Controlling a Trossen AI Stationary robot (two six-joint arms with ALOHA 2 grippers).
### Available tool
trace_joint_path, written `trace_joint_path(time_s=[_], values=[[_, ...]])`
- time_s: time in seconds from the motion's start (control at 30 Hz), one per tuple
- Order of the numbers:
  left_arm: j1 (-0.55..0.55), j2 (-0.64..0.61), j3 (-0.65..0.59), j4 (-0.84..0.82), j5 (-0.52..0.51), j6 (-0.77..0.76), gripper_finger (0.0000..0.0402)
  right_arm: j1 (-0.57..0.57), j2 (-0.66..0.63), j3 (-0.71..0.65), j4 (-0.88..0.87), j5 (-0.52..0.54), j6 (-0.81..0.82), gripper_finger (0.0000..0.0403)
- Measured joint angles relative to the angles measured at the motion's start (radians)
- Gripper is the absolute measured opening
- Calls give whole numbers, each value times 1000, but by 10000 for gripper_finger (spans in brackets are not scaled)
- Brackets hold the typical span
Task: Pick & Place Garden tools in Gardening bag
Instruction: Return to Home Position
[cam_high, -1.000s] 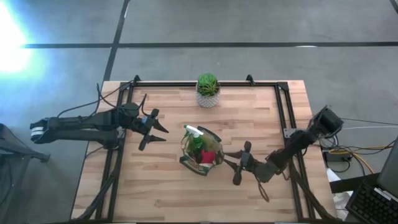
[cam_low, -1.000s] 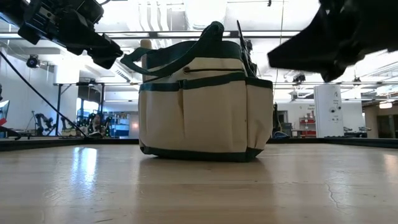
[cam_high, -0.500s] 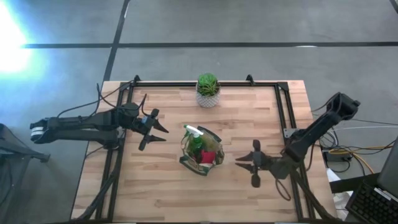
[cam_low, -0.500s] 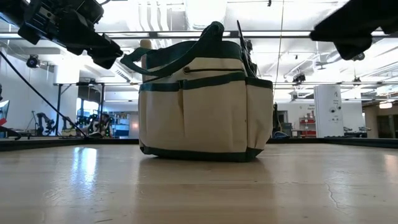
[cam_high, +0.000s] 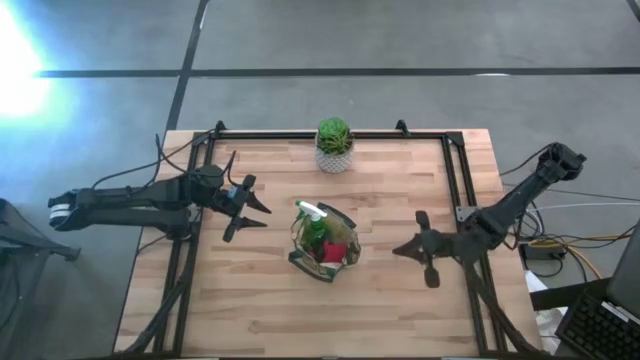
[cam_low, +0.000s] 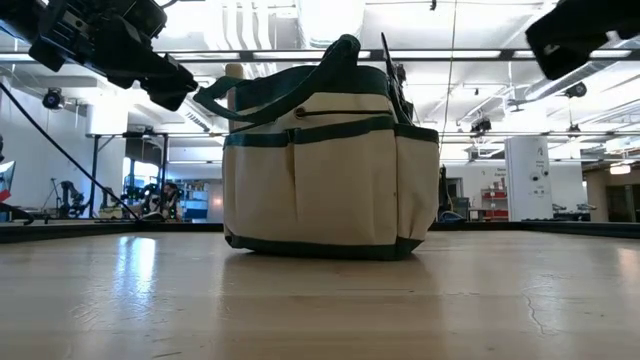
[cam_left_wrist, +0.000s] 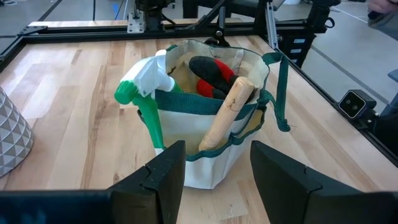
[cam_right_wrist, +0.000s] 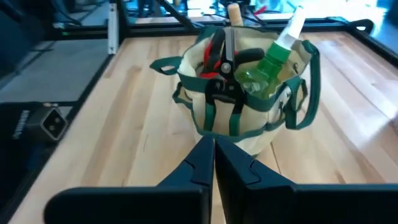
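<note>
The gardening bag (cam_high: 323, 243), cream with dark green trim, stands on its base at the table's middle. Its mouth holds a green spray bottle (cam_left_wrist: 146, 87), a wooden handle (cam_left_wrist: 227, 112) and red-and-black pruners (cam_right_wrist: 221, 56). My left gripper (cam_high: 255, 212) hovers open to the left of the bag, pointing at it; its fingers (cam_left_wrist: 168, 168) are clear of the cloth. My right gripper (cam_high: 398, 250) hangs shut and empty to the right of the bag, its fingertips (cam_right_wrist: 213, 155) pointing at the bag with bare table between them. In the low view both grippers (cam_low: 150, 75) (cam_low: 585, 35) hang above the tabletop.
A green plant in a white pot (cam_high: 334, 145) stands at the table's far edge, behind the bag. A black frame rail (cam_high: 455, 180) runs along the table's sides. Bare wood (cam_high: 300, 310) lies between the bag and the near edge.
My right gripper has drawn back from the bag toward the table's right edge, rising a little, and has shut with nothing in it. The bag and its tools have stayed where they were.
</note>
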Motion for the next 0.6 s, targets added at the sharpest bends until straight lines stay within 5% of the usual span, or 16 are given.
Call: trace_joint_path(time_s=[0.23, 0.6], values=[[0, 0, 0, 0, 0, 0, 184, -229, -166, -73, -3, -229, -101, 8], [0, 0, 0, 0, 0, 0, 184, -319, -640, -365, 23, -270, -101, 8]])
